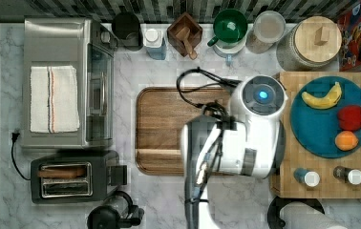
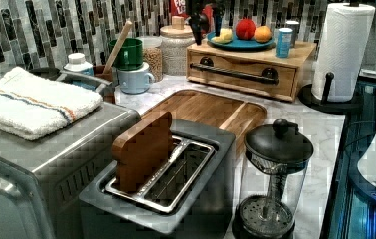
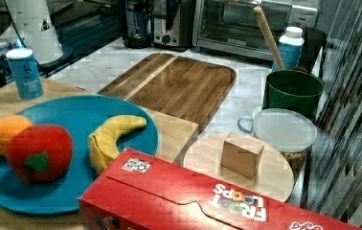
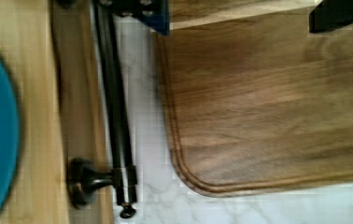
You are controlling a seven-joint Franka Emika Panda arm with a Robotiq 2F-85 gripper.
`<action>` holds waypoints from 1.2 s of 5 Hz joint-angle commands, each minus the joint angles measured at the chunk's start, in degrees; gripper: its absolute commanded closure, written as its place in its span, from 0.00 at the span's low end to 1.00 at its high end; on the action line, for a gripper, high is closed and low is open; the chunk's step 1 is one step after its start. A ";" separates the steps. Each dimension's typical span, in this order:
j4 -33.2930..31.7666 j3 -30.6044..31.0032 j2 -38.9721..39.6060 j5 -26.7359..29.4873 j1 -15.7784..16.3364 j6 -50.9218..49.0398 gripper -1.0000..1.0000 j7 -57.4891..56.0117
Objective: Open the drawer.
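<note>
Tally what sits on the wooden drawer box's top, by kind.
Plate: 1
Fruit: 3 – banana, apple, orange
Shakers: 2 – blue, dark
Total: 6

I can read "FROOT LOOPS", upside down, on the red cereal box (image 3: 208, 201) at the desk's back edge.

Lighting: even, bright overhead. Blocky compression throughout. Wrist view soft, motion-blurred. Left view dimmer at 3 o'clock.
</note>
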 commanded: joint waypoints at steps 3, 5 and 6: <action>-2.99 -2.40 2.09 -2.29 -3.67 10.58 0.00 -9.50; -9.25 -3.21 2.90 -2.73 -3.98 20.80 0.00 -9.19; -11.75 -3.52 3.55 -2.53 -4.59 24.16 0.00 -9.76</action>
